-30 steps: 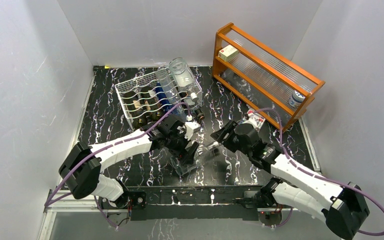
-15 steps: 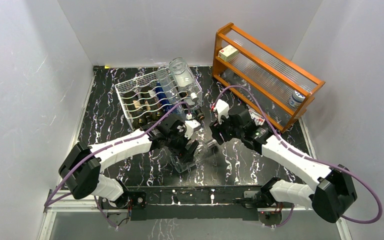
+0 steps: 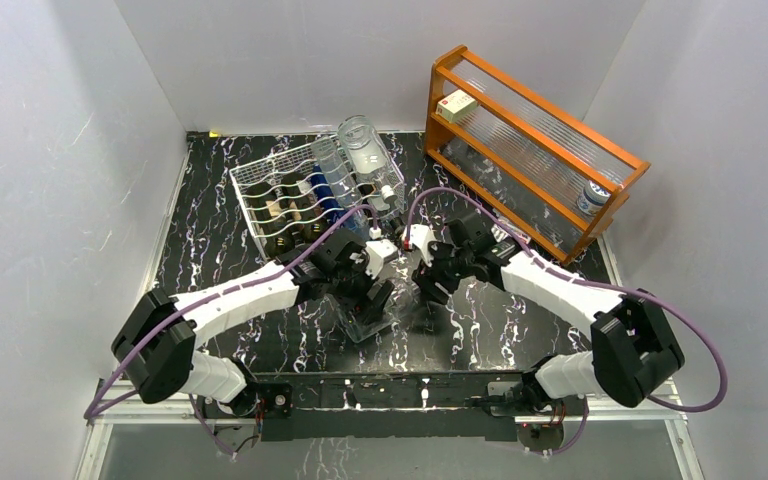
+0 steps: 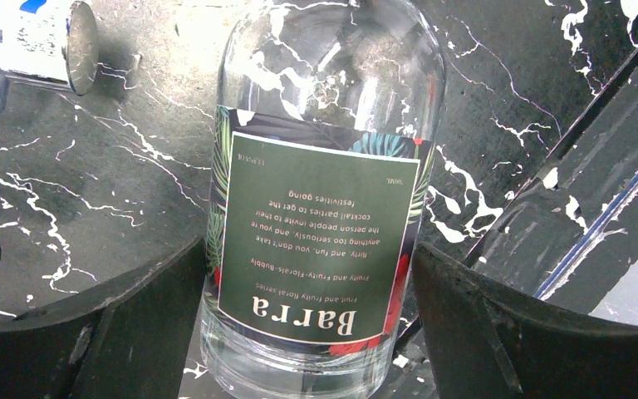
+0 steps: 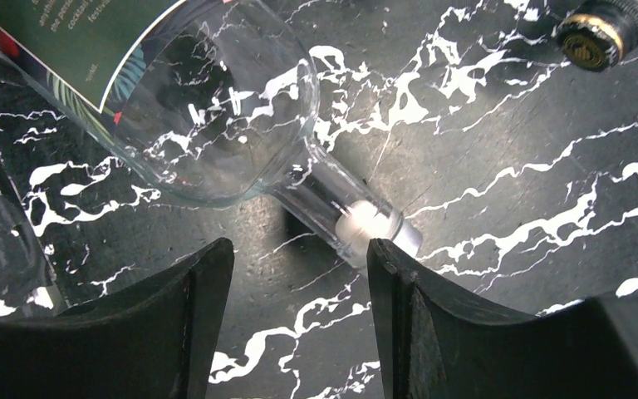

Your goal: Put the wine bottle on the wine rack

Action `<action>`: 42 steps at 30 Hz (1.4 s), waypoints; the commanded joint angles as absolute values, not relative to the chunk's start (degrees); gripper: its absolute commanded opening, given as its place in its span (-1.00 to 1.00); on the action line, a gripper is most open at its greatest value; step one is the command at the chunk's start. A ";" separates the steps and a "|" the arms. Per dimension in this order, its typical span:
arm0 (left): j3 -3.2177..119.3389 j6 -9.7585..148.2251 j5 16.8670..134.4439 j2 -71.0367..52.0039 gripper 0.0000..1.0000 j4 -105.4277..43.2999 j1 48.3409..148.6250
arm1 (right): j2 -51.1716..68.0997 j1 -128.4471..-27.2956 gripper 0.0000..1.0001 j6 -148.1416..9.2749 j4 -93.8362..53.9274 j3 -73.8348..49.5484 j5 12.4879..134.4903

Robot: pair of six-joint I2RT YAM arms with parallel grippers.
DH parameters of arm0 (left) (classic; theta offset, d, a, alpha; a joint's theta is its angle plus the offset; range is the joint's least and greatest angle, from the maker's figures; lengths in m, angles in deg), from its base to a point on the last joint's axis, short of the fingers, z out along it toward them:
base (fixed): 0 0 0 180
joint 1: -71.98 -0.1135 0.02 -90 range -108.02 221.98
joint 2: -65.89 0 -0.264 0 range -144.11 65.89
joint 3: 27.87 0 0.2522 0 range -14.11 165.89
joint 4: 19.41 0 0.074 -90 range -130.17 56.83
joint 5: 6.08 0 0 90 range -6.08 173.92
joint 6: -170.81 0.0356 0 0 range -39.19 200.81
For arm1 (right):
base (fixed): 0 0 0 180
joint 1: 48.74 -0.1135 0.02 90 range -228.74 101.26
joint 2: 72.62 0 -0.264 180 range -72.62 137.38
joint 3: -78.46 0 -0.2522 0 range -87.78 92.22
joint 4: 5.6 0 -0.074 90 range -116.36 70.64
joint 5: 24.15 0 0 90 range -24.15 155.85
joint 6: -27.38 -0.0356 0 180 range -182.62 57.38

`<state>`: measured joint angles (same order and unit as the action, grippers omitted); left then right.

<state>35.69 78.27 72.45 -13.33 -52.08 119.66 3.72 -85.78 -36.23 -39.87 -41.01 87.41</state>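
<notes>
The wine bottle (image 4: 316,208) is clear glass with a green "Barra" label and lies tilted on the black marbled table (image 3: 210,250), in front of the white wire wine rack (image 3: 260,200). My left gripper (image 4: 307,258) is shut on its body near the base, one finger on each side; in the top view the gripper (image 3: 368,290) sits over the bottle (image 3: 370,322). My right gripper (image 5: 296,249) is open and empty, just above the bottle's neck (image 5: 357,220), which points toward its right finger. In the top view it (image 3: 428,280) hovers right of the left gripper.
The rack holds several bottles, with a large clear one (image 3: 365,150) on top. A dark bottle with a gold cap (image 5: 594,33) lies beside the rack. An orange wooden shelf (image 3: 530,140) stands at the back right. A blue-labelled bottle end (image 4: 41,41) is close by.
My right gripper has turned and come down a little and now hangs over the bottle's neck. My left gripper and the bottle have barely moved.
</notes>
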 commanded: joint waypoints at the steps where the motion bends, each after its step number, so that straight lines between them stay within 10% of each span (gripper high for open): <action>1: 33.87 80.71 77.67 -12.77 0.34 -54.75 118.92 | 6.74 -85.52 0.39 -33.79 -38.25 -40.13 91.96; 15: 32.68 79.29 81.52 -7.99 0.14 -53.65 118.66 | 9.46 -85.12 -0.17 -32.34 -42.78 -38.02 94.51; 42: 26.85 91.14 79.64 -2.55 -0.03 -48.79 118.56 | 14.84 -80.36 0.29 -24.59 -40.62 -31.32 104.43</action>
<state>29.40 87.27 74.00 -3.95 -48.61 119.23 14.56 -80.47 -27.16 -36.99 -32.95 100.63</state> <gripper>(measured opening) 0.697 0.643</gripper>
